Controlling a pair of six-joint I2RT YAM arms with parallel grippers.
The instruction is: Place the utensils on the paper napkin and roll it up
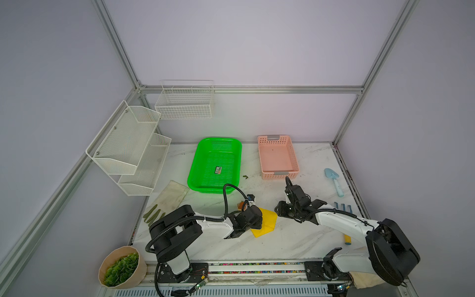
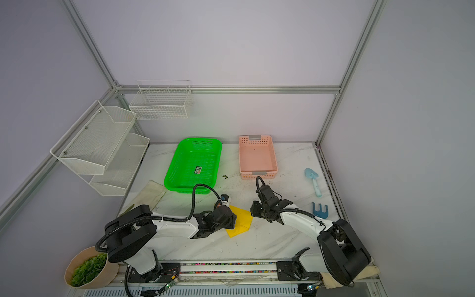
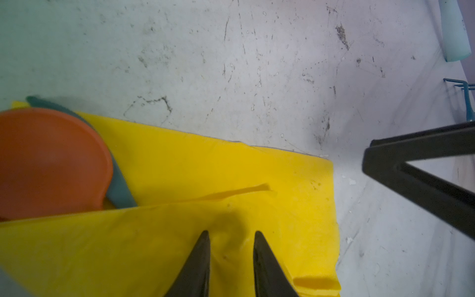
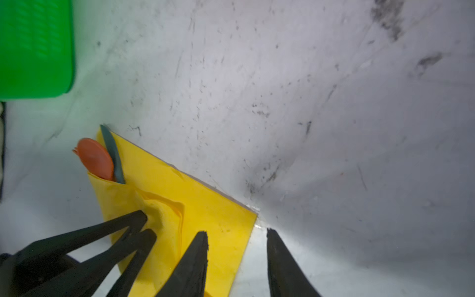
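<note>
The yellow paper napkin [image 1: 268,218] [image 2: 243,218] lies mid-table, one side folded over the utensils. In the right wrist view the orange spoon [image 4: 95,158] and the teal piece [image 4: 113,151] stick out of the napkin [image 4: 205,213] fold; the fork is almost wholly hidden. My left gripper [image 1: 257,224] [image 3: 231,232] is shut on a hump of the folded napkin [image 3: 231,167], next to the spoon [image 3: 51,162] and the teal piece [image 3: 120,187]. My right gripper [image 1: 278,213] [image 4: 236,231] is open at the napkin's corner, one finger over the paper, one over the table, holding nothing.
A green basket [image 1: 195,159] and a pink basket [image 1: 262,154] stand behind the napkin. A light blue toy shovel [image 1: 334,181] and a blue rake [image 2: 320,209] lie at the right edge. Cream gloves [image 1: 172,195] lie left, a plant pot [image 1: 120,267] front left.
</note>
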